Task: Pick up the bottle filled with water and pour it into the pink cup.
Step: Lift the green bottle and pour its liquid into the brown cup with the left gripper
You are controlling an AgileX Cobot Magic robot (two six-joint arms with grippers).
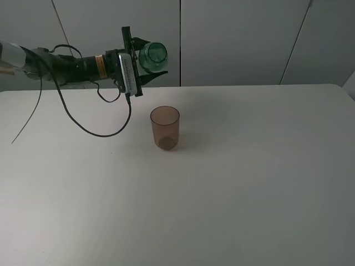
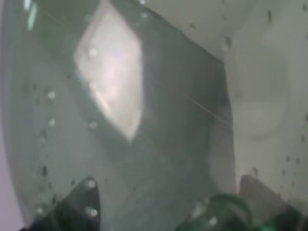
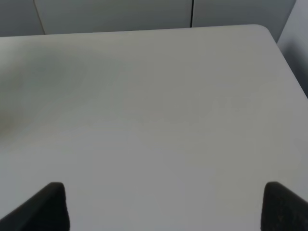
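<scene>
The left gripper is clamped on the bottle, tipped in the air near the cup. The right gripper hangs wide open and empty over the counter.

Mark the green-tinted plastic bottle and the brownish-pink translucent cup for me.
green-tinted plastic bottle (image 1: 153, 57), exterior high view, on its visible green body.
brownish-pink translucent cup (image 1: 165, 130), exterior high view, middle of its side wall.

Glossy clear bottle, translucent pink cup
</scene>
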